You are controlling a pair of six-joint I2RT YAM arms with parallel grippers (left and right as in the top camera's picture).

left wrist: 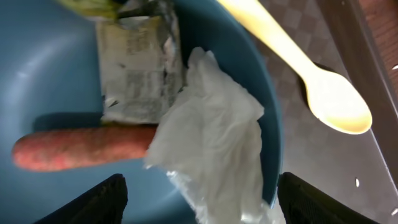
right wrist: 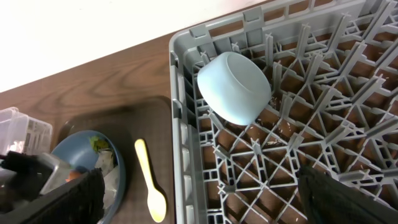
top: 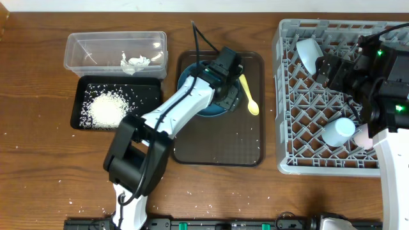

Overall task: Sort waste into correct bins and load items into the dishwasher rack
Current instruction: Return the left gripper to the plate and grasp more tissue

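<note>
Blue dish: tissue against rim, spoon just outside.

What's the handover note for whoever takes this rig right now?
Left gripper: open, above the wide dark-blue dish on the brown serving tray.
Right gripper: open, empty, over the grey plastic dishwasher rack.
Done: white rice grains in black rectangular tray; tissue scrap in clear plastic tub; white bowl, light-blue cup, pink cup in rack.
To do: orange-brown sausage, green-and-white wrapper, crumpled white tissue in dish need binning; then rack dish and yellow spoon.
</note>
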